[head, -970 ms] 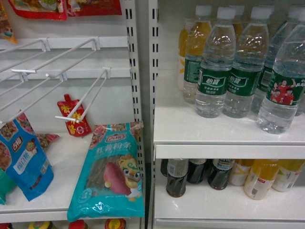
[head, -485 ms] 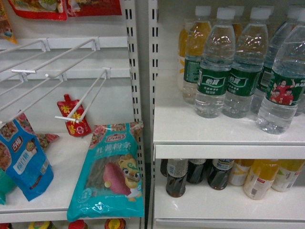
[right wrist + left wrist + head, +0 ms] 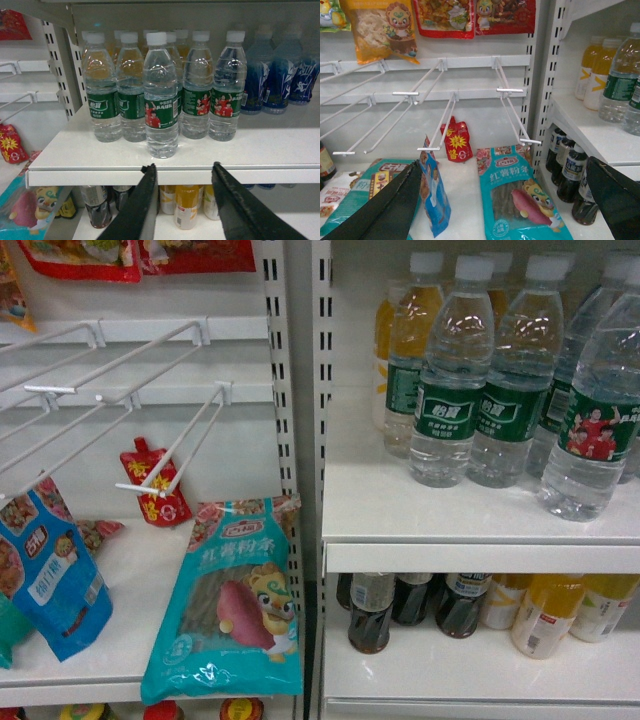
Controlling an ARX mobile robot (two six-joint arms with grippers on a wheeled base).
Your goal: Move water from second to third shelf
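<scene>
A: Head view first?
B: Shows the water (image 3: pixel 598 415) at the right end of the upper white shelf (image 3: pixel 400 510), standing upright, a step forward of the other water bottles (image 3: pixel 452 380) in the row. Below, on the lower shelf (image 3: pixel 420 670), dark cola bottles (image 3: pixel 370 612) and yellow drink bottles (image 3: pixel 545 615). No claw anywhere in this view. To the left, a teal noodle packet (image 3: pixel 232 595) leaning on the neighbouring bay's board.

A: Left wrist view?
B: Looks past the left gripper (image 3: pixel 510 205), fingers spread wide apart, nothing between them. Faces the snack bay: wire hooks (image 3: pixel 512 112), the teal packet lying flat, a small red pouch (image 3: pixel 455 142) behind. Water bottles only at the far right edge; cannot tell which one there is the task's.

A: Right wrist view?
B: Puts the right gripper (image 3: pixel 184 172) low in front of the shelf lip, fingers parted and holding nothing. The water (image 3: pixel 161 97) stands straight ahead, above and slightly left of the gap between the fingers, clearly apart from them. Sits in front of its row, just beside the bottles behind it, white cap up.
</scene>
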